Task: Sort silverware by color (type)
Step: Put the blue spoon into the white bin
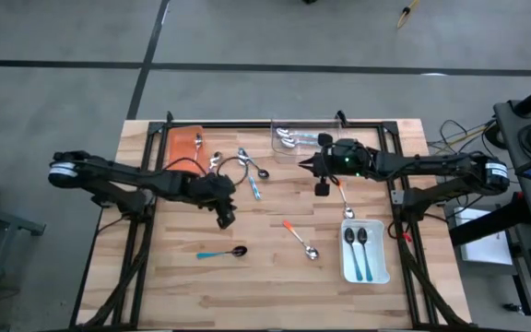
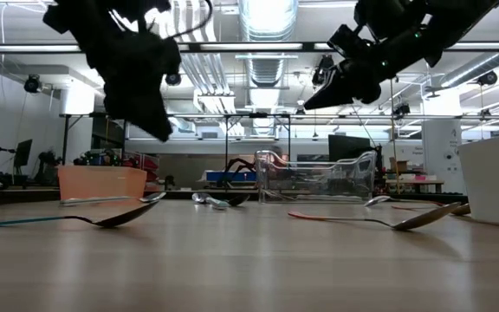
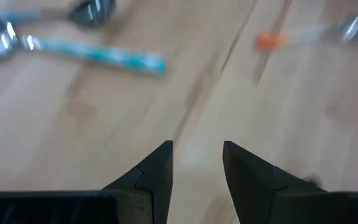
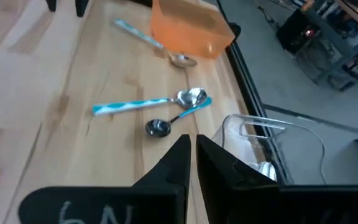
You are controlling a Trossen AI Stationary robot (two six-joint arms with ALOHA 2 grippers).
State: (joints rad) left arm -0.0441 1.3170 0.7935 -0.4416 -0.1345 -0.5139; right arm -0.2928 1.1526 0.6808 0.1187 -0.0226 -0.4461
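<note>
On the tabletop (image 1: pixel 192 286), the near half is mostly bare wood, with open room around the two loose spoons there: a teal spoon (image 1: pixel 221 253) left of centre and an orange spoon (image 1: pixel 300 239) at centre. At the far edge stand two trays, an orange tray (image 1: pixel 185 146) at left and a clear tray (image 1: pixel 304 138) at centre; a white tray (image 1: pixel 365 254) sits at the near right edge. The white tray holds two teal spoons (image 1: pixel 356 249). The clear tray holds silver spoons (image 1: pixel 290 140), count unclear. Between the far trays lie three spoons (image 1: pixel 242 168), two of them crossed. One more spoon (image 1: pixel 345 203) lies just beyond the white tray. The left gripper (image 1: pixel 226 219) hovers over bare wood at centre-left, jaws apart, holding nothing. The right gripper (image 1: pixel 315 167) hangs beside the clear tray, jaws together, empty.
</note>
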